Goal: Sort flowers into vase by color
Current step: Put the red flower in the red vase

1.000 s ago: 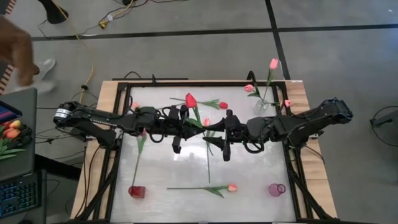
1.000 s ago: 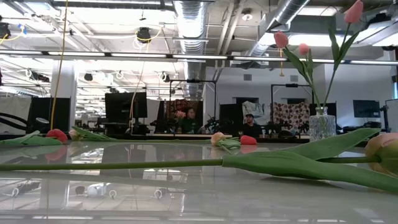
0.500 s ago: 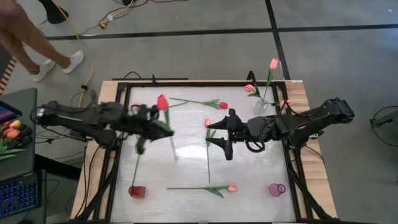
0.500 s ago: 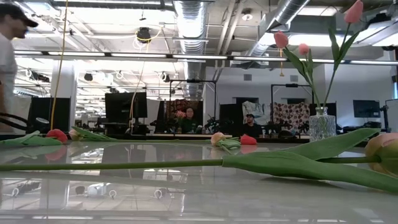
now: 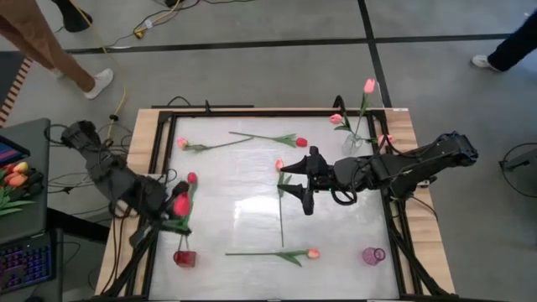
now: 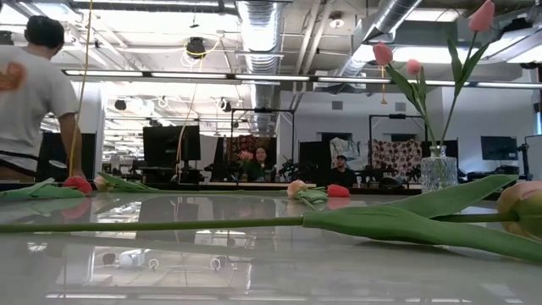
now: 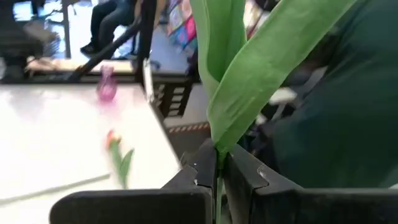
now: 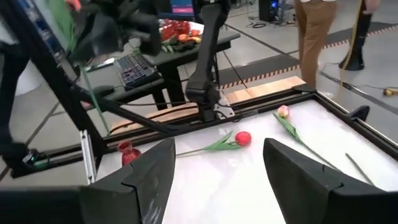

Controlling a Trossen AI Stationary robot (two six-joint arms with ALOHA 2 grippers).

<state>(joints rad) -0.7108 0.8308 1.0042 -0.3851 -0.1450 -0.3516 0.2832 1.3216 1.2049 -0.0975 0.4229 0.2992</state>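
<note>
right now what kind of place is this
Probably a robotics lab in an open industrial workspace: bare ceiling ducts and strip lights overhead, a desk with a keyboard beside the framed worktable, cables on the concrete floor.

**Left arm swung back with a red tulip**

The left gripper (image 5: 172, 210) carried the red tulip (image 5: 181, 204) from mid-table to the left edge, above the red vase (image 5: 185, 258). A person (image 6: 34, 102) walked in beyond the table.
</note>
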